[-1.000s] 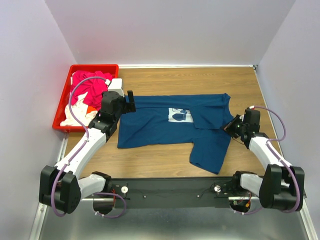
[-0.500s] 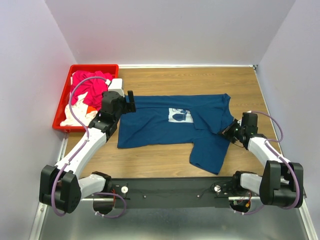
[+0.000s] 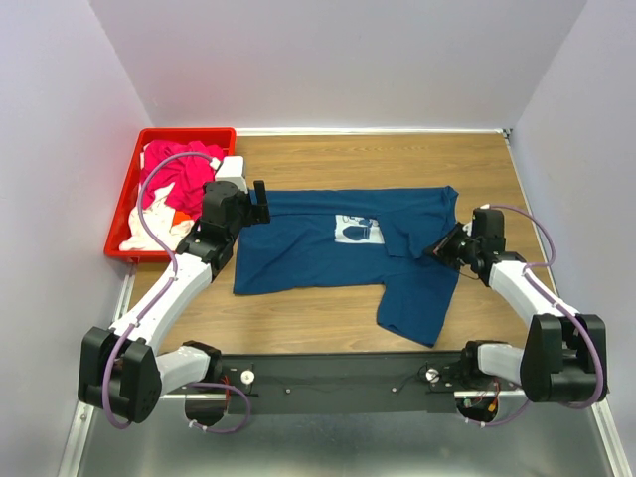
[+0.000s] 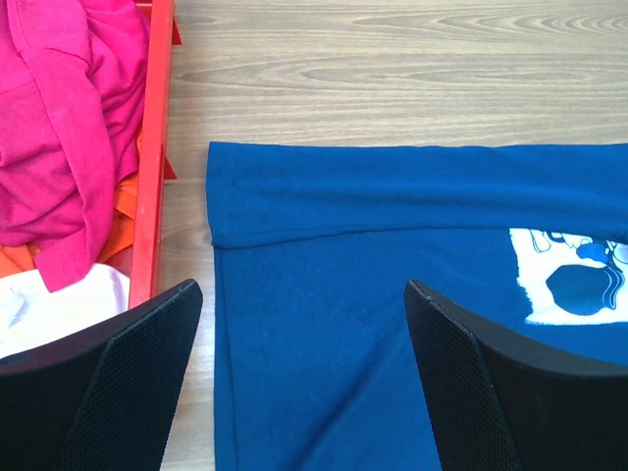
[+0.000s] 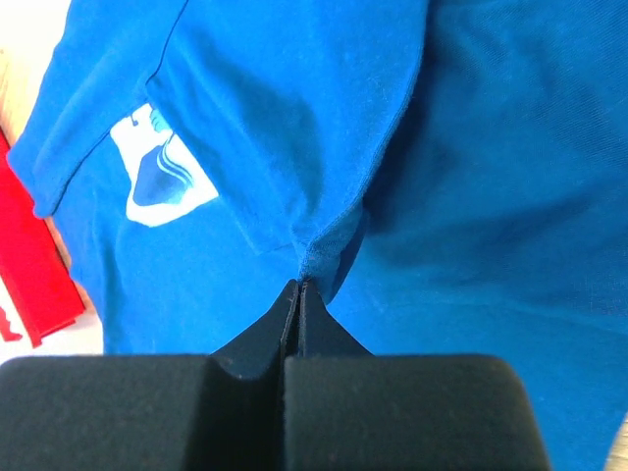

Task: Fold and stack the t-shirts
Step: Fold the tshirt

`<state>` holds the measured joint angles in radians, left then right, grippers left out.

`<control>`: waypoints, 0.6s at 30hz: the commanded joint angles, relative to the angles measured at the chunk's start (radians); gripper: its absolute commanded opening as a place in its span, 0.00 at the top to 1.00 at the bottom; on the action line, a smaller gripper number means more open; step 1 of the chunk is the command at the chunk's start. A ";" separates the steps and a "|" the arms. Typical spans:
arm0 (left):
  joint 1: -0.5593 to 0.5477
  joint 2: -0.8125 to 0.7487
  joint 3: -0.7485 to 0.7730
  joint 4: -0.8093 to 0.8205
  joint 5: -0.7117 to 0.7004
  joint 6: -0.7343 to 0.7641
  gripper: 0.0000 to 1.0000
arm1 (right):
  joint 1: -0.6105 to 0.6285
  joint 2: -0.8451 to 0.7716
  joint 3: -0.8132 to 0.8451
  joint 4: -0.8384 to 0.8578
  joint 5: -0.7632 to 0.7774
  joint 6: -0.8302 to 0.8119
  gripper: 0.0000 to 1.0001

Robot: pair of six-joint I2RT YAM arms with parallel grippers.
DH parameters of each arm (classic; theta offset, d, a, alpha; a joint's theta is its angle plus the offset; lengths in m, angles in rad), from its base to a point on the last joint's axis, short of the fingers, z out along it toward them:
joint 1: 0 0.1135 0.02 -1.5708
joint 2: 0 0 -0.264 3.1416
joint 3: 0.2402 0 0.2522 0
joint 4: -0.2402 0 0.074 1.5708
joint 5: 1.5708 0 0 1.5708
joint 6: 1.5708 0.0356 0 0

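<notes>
Right gripper [image 5: 299,285] clenched a fold of the blue shirt [image 3: 318,258] spread across the table [image 3: 397,164]; left gripper [image 4: 302,289] hung released above it. At the far-left corner, a red crate [image 3: 187,132] held pink, white, orange shirts [image 3: 174,174].

A shirt [image 3: 318,258] lies spread across the middle of the bench [image 3: 348,159], its length running left to right, with one flap reaching toward the near edge on the right. Its print [image 3: 358,229] sits near the middle, toward the far side. A crate [image 3: 184,133] stands in the far-left corner, just left of the shirt, with a heap [image 3: 174,179] of other shirts in it. The left pincer [image 3: 260,202] hangs over the shirt's far-left corner, beside the crate, fingers wide apart. The right pincer [image 3: 437,248] is at the shirt's right part, fingers together on a pinch of its cloth.
</notes>
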<state>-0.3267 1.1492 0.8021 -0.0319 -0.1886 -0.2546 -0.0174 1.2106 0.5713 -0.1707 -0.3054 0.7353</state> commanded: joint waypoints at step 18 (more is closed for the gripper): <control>0.002 0.011 0.019 0.000 0.026 0.002 0.09 | 0.070 -0.017 -0.082 -0.019 0.094 0.020 0.84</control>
<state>-0.3267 1.1606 0.8021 -0.0319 -0.1814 -0.2546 0.0467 1.2098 0.5148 -0.1711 -0.2710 0.7700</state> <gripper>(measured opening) 0.916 0.119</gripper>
